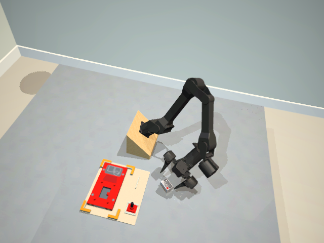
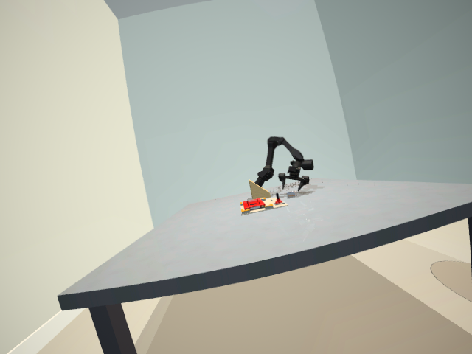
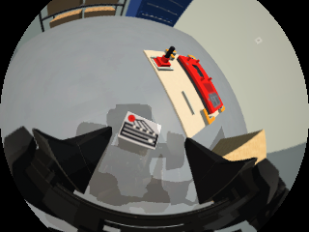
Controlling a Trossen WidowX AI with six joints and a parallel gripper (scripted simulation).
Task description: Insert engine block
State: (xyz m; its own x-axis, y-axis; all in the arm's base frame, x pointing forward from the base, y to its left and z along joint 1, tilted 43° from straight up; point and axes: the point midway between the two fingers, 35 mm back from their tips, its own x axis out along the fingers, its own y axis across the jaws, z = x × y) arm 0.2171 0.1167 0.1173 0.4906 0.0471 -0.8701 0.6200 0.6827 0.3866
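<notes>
The engine block (image 1: pixel 166 185) (image 2: pixel 290 195) (image 3: pixel 139 130), a small light grey box with a red dot on top, lies on the table to the right of the board. My gripper (image 1: pixel 167 180) (image 2: pixel 291 189) (image 3: pixel 150 135) is wide open and empty above the table. The block shows beyond and between the fingertips in the wrist view. The red car body (image 1: pixel 119 184) (image 2: pixel 248 206) (image 3: pixel 205 88) lies flat on the cream board. Its opening (image 1: pixel 105 192) with a small rib on one side shows empty in the top view.
The cream board (image 1: pixel 141 194) (image 3: pixel 171 94) has orange corner brackets, a thin slot and a red base with a black upright knob (image 1: pixel 131 206) (image 2: pixel 278 198) (image 3: pixel 166 58). A wooden wedge (image 1: pixel 137 146) (image 2: pixel 257 191) (image 3: pixel 248 145) stands behind the board beside the arm's base.
</notes>
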